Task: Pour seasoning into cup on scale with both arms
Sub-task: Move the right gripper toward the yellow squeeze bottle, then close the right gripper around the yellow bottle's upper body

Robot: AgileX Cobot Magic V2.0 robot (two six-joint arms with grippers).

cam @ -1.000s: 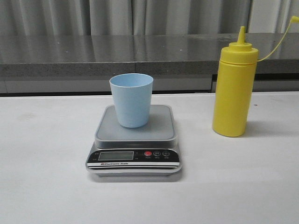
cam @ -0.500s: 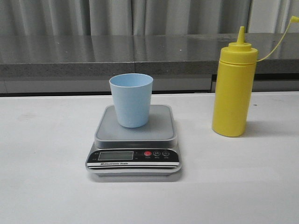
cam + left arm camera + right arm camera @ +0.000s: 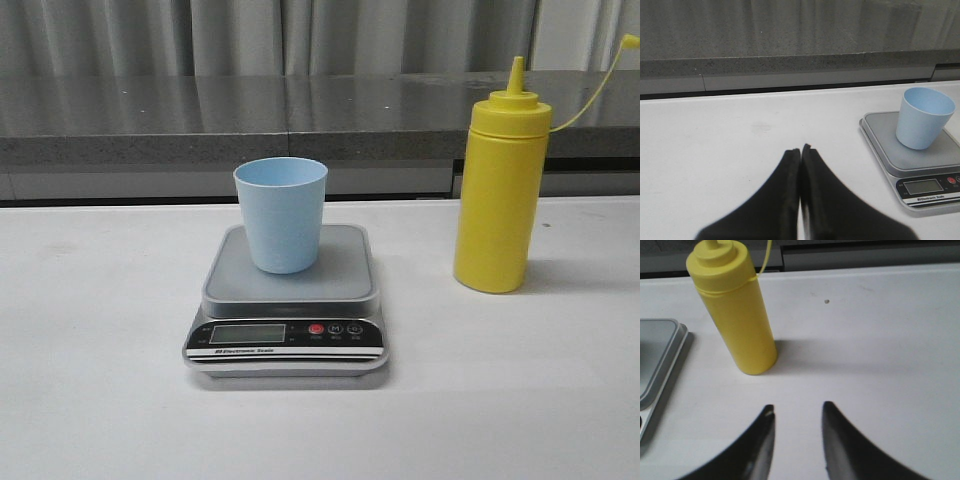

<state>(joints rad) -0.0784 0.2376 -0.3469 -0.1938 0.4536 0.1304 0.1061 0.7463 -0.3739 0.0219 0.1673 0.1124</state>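
Note:
The pale blue cup (image 3: 282, 213) stands upright on the silver-grey scale (image 3: 288, 300) at the table's middle; both also show in the left wrist view, cup (image 3: 924, 118) on scale (image 3: 920, 162). The yellow seasoning bottle (image 3: 503, 190) stands upright to the right of the scale, its cap tip hanging on a thin tether. It also shows in the right wrist view (image 3: 735, 310). My left gripper (image 3: 800, 148) is shut and empty, left of the scale. My right gripper (image 3: 797, 408) is open and empty, short of the bottle. Neither gripper shows in the front view.
A grey stone ledge (image 3: 300, 115) runs along the back of the white table (image 3: 100, 380), with curtains behind. The scale's edge (image 3: 660, 360) shows beside the bottle in the right wrist view.

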